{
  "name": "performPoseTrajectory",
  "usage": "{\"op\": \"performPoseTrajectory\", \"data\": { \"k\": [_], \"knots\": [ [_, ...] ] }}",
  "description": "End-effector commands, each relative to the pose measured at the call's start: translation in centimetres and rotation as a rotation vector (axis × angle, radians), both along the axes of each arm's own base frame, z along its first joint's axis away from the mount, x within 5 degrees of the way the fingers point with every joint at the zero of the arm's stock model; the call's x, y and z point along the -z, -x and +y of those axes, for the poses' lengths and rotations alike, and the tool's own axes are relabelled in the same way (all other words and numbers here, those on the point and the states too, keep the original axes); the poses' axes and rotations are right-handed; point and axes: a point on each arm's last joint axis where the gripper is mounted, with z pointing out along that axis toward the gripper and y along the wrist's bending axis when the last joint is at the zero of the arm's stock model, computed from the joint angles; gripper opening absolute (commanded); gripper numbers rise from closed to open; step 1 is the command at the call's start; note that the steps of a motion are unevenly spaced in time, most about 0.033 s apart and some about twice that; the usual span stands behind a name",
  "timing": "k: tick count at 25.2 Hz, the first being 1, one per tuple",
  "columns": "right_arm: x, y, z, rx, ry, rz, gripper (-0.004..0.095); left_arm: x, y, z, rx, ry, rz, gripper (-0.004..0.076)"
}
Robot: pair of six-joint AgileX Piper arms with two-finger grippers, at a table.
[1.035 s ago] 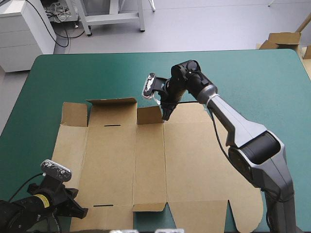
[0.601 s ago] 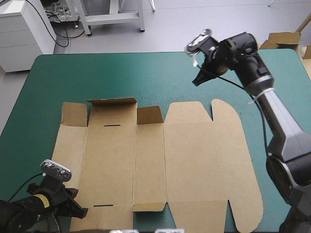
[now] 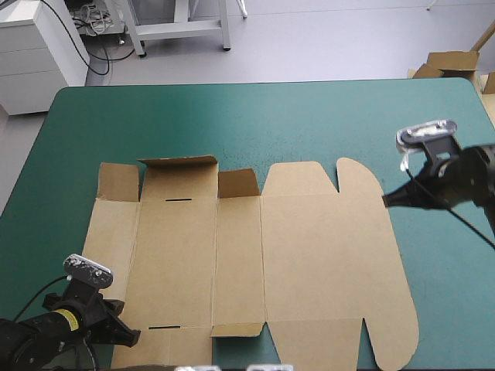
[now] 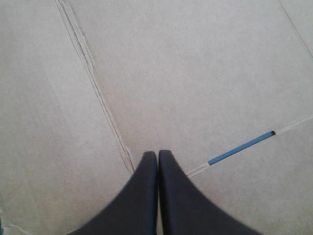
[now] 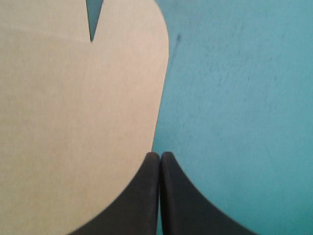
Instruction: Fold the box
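Counted 1 brown box [image 3: 309,255] on 1 teal-green table [image 3: 232,124]. Found 2 slots [image 3: 179,199] cut in the board and 3 flaps [image 3: 178,168] tipped up along its far edge. Saw 2 grippers, left gripper [image 4: 157,152] and right gripper [image 5: 160,153], each with 2 black fingers [image 4: 137,205].

Bright, even light from above fills the table [image 3: 232,124] and box [image 3: 309,247], with only soft, faint shadows at the raised flaps [image 3: 237,184], whose inner faces look slightly darker than the flat board.
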Motion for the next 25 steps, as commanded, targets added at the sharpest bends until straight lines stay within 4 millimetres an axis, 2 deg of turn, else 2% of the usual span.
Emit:
{"op": "performPoseTrajectory", "data": {
  "k": [1,5,7,11,16,21,25],
  "knots": [
    [1.0,4.6,-0.6,0.012,-0.011,-0.048,-0.0021,-0.9,-0.4,-0.2,-0.003,0.028,-0.056,-0.0008],
    [4.3,8.8,-0.9,0.011,-0.015,-0.056,-0.0021,-1.1,-0.4,-0.5,-0.003,0.064,-0.054,-0.0008],
    [5.2,10.0,-1.0,0.01,-0.019,-0.097,-0.0021,-1.5,-0.6,-0.6,-0.005,0.089,-0.079,-0.0008],
    [5.7,10.9,-1.1,0.009,-0.022,-0.131,-0.0021,-2.7,-0.9,-0.7,-0.032,0.113,-0.104,-0.0008],
    [5.7,10.9,-1.0,0.008,-0.023,-0.133,-0.0021,-4.1,-2.1,-1.1,-0.041,0.123,-0.117,-0.0008],
    [5.8,10.8,-1.0,0.005,-0.022,-0.139,-0.0021,-5.7,-5.3,-2.1,-0.089,0.145,-0.142,-0.0008],
    [5.8,10.6,-1.0,0.004,-0.025,-0.159,-0.0021,-7.2,-11.3,-2.7,-0.229,0.146,-0.155,-0.0008]
  ]
}}
